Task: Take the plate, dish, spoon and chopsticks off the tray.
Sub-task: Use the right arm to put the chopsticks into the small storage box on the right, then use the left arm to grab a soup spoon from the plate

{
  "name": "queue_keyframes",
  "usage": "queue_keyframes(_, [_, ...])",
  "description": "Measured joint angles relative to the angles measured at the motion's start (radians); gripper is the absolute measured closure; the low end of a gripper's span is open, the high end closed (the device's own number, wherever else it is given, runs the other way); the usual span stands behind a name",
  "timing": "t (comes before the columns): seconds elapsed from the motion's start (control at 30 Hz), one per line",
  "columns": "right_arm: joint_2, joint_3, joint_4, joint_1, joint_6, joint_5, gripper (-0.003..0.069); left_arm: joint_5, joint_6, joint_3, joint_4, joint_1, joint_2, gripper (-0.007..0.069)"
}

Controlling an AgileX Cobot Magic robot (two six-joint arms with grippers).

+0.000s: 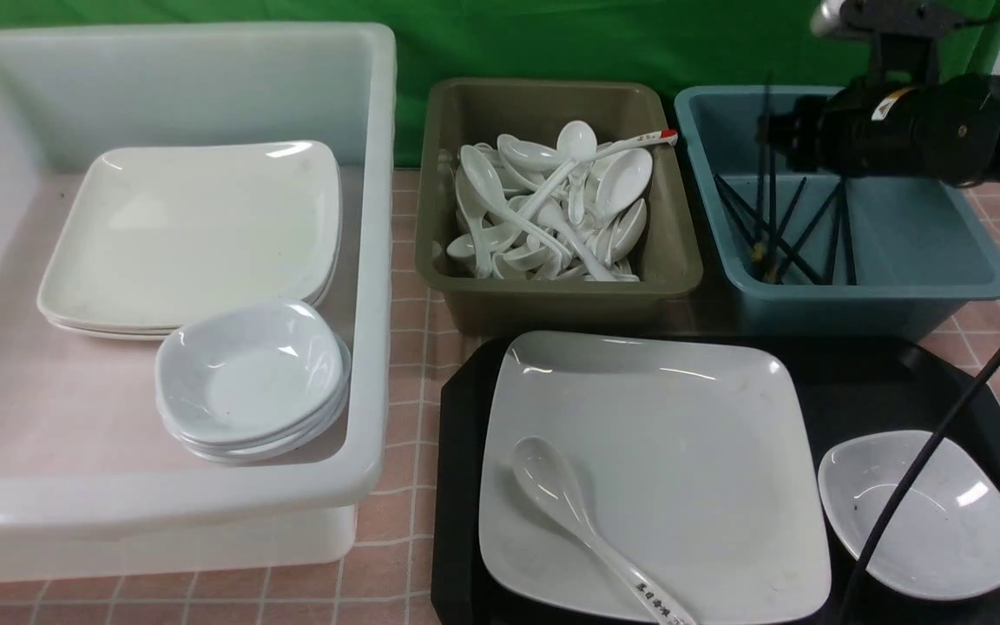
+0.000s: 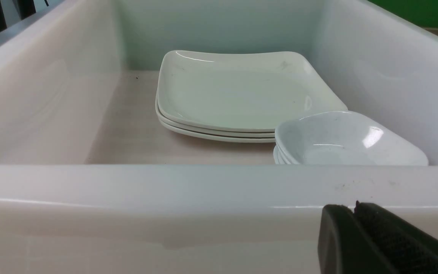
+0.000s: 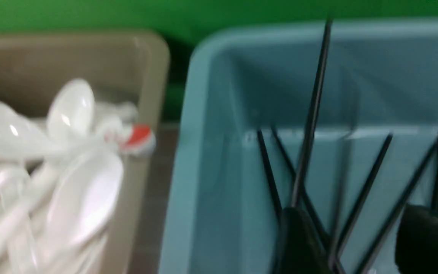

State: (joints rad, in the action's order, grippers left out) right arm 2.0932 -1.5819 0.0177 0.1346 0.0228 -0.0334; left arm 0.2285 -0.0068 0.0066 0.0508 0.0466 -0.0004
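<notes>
Chopsticks (image 3: 311, 125) were upright by the spread right tool (image 3: 352, 215), probably released to drop into the tub (image 3: 181, 152) beneath. Left tool (image 2: 356, 207): closed. Plate (image 1: 682, 460), spoon (image 1: 552, 486), dish (image 1: 925, 512) sat nearer the robot than the right tool, on the tray (image 1: 457, 486).

The large square white plate (image 1: 656, 469) looks glazed and glossy, as does the white ceramic-looking spoon (image 1: 582, 521) at its seven o'clock. At the plate's four o'clock, the small white dish (image 1: 925, 512) shines smoothly. The black plastic-looking tray (image 1: 457, 486) appears duller; the green backdrop (image 1: 552, 43) resembles matt cloth.
</notes>
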Motion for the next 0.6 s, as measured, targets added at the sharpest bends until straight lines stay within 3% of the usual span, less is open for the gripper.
queue_keyframes(0.13, [-0.030, -0.006, 0.000, 0.001, 0.000, -0.120, 0.0267, 0.000, 0.000, 0.000, 0.000, 0.000, 0.000, 0.0604])
queue_keyframes(0.23, [-0.098, -0.006, 0.000, 0.009, 0.000, -0.237, 0.0394, 0.000, 0.000, 0.000, 0.000, 0.000, 0.000, 0.0604])
queue_keyframes(0.3, [-0.180, -0.007, 0.000, 0.021, -0.005, -0.364, 0.0545, 0.000, 0.000, 0.000, 0.000, 0.000, 0.000, 0.0604])
queue_keyframes(0.37, [-0.251, -0.009, 0.000, 0.033, -0.007, -0.447, 0.0611, 0.000, 0.000, 0.000, 0.000, 0.000, 0.000, 0.0604])
queue_keyframes(0.6, [-0.431, -0.015, 0.001, 0.052, -0.010, -0.623, 0.0629, 0.000, 0.000, 0.000, 0.000, 0.000, 0.000, 0.0604])
